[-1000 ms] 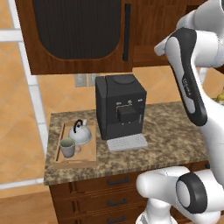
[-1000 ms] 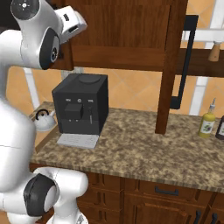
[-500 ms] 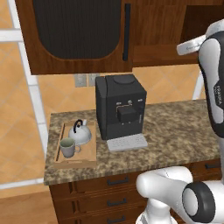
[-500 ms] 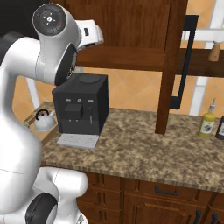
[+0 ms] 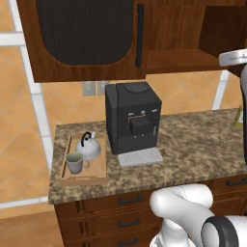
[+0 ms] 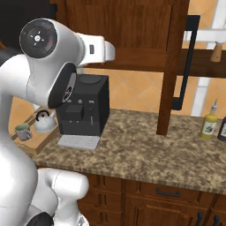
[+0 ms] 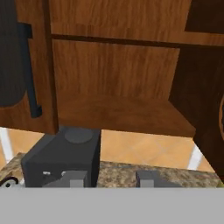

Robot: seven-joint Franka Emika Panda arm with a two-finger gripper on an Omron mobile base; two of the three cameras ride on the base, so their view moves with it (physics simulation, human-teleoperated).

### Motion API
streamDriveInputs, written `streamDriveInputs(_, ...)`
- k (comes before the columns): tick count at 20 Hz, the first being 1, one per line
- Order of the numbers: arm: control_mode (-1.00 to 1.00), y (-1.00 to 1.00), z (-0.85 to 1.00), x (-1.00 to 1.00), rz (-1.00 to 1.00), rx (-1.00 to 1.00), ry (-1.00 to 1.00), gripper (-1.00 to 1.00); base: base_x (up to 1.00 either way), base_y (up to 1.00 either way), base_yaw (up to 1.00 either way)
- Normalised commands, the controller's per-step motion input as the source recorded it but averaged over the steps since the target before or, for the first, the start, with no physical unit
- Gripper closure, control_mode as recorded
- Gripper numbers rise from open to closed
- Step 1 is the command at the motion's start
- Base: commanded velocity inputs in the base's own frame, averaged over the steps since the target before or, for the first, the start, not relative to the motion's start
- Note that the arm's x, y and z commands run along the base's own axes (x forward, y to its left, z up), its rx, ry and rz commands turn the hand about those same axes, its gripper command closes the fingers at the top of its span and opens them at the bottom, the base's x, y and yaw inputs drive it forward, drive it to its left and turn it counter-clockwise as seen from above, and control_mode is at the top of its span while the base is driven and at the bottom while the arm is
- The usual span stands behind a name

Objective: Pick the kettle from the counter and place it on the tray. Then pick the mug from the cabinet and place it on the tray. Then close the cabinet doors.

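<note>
The silver kettle [image 5: 90,147] and the grey-green mug [image 5: 75,163] both stand on the wooden tray [image 5: 100,170] at the counter's [image 5: 193,140] left end. From the right base view the kettle [image 6: 44,122] and mug [image 6: 23,131] show past my arm. The cabinet's [image 5: 178,60] left door [image 5: 84,34] is closed. Its right door [image 6: 172,66] stands swung out, edge-on, with its black bar handle [image 6: 187,62]. My gripper [image 7: 111,179] is open and holds nothing. It faces the bare inner shelf [image 7: 118,109], raised above the coffee machine.
A black coffee machine [image 5: 132,118] stands mid-counter beside the tray. A yellow bottle [image 6: 209,123] stands on the counter at the far right. Dark drawers with black handles [image 5: 118,223] run below the slab.
My arm has swung to the right and down in front of the open half of the cabinet, leaving most of the left base view. Kettle, mug, tray and doors have not moved.
</note>
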Motion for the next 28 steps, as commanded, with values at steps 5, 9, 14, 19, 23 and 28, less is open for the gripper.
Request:
streamDriveInputs(5, -1.0, -0.42, -0.04, -0.6, 0.0, 0.16, -0.04, -1.0, 0.0, 0.0, 0.0)
streamDriveInputs(9, -1.0, -0.76, -0.03, -0.94, 0.0, 0.37, -0.11, -1.0, 0.0, 0.0, 0.0)
streamDriveInputs(14, -1.0, -0.58, -0.04, -1.0, 0.0, 0.09, -0.03, -1.0, 0.0, 0.0, 0.0)
streamDriveInputs(19, -1.0, -0.23, -0.11, -0.61, 0.0, 0.05, 0.0, -1.0, 0.0, 0.0, 0.0)
streamDriveInputs(23, -1.0, -0.24, -0.29, -0.38, 0.0, 0.02, -0.01, -1.0, 0.0, 0.0, 0.0)
streamDriveInputs(28, -1.0, -0.49, -0.53, -0.33, 0.0, 0.14, -0.18, -1.0, 0.0, 0.0, 0.0)
